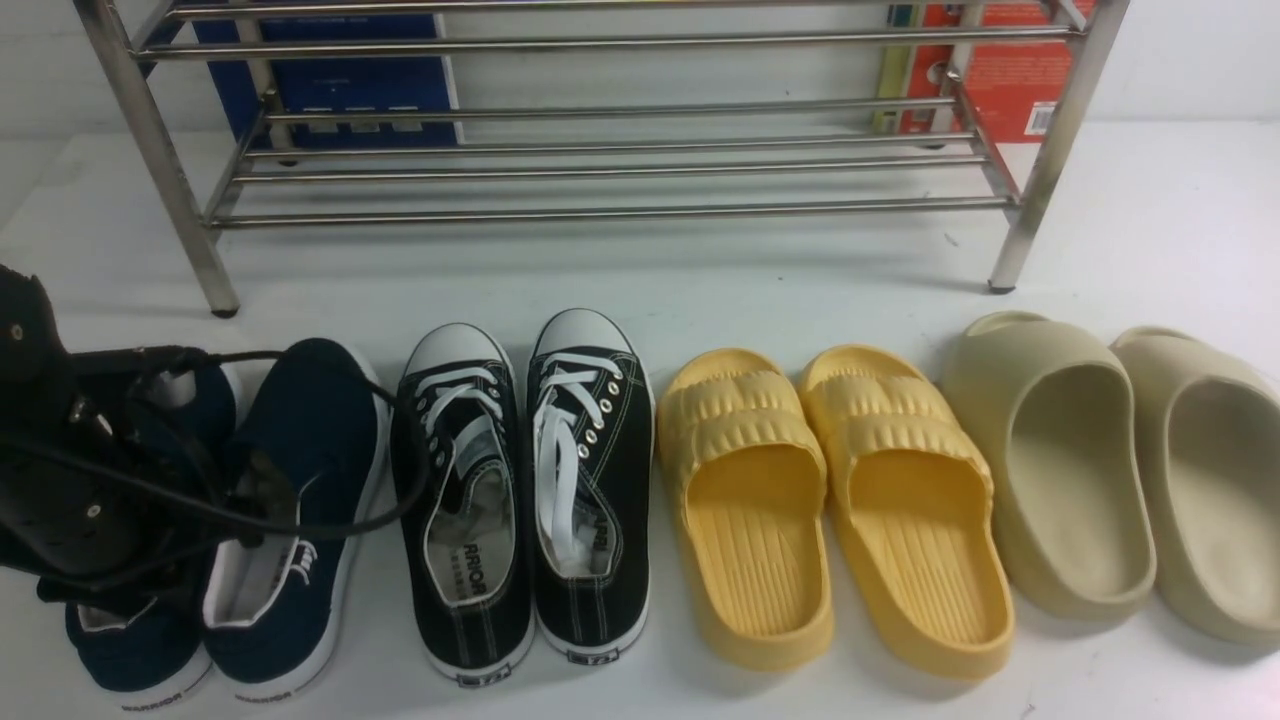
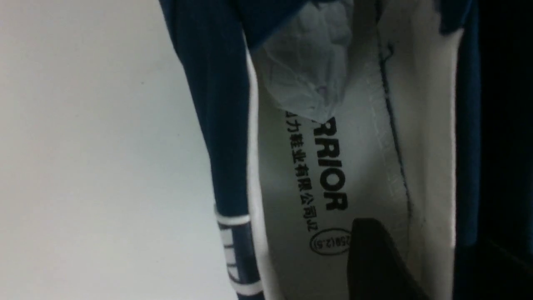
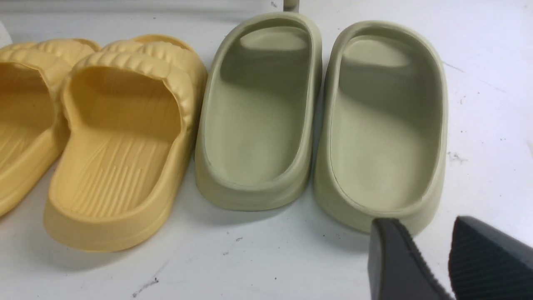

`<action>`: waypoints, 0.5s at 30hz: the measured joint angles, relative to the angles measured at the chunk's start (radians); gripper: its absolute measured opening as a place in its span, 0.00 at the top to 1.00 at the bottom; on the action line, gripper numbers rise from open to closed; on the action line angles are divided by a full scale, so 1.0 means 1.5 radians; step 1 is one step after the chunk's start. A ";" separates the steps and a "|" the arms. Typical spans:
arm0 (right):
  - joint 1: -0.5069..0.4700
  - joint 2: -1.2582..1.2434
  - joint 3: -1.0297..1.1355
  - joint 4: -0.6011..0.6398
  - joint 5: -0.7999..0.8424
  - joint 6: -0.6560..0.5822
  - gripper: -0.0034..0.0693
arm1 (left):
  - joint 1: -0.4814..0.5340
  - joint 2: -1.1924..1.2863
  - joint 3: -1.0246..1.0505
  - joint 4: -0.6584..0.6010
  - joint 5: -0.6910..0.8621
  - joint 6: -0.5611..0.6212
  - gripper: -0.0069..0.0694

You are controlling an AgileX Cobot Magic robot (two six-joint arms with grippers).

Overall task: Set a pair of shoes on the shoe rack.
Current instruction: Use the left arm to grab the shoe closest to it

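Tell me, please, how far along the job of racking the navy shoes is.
Nothing is done: the shoe rack holds no shoes on its visible tiers, and both navy shoes stand on the table. In hand: the left gripper is down at the pair, one finger inside a shoe. Left to do: grip, lift and place both. The right gripper is open by the beige slippers.

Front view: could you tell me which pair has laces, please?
The black sneakers with white toe caps; the navy pair, yellow slides and beige slides are laceless.
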 joint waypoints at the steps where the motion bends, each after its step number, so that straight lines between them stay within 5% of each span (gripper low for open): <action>1: 0.000 0.000 0.000 0.000 0.000 0.000 0.62 | 0.000 0.008 0.000 0.001 -0.001 0.000 0.58; 6: 0.000 0.000 0.000 0.000 0.000 0.000 0.62 | 0.000 0.031 0.000 -0.009 -0.002 0.000 0.66; 10: 0.000 0.000 0.000 0.000 0.000 0.000 0.62 | 0.000 0.028 -0.002 -0.034 0.006 -0.001 0.89; 15: 0.000 0.000 0.000 0.000 0.000 0.000 0.62 | 0.000 -0.020 -0.015 -0.041 0.090 -0.009 0.90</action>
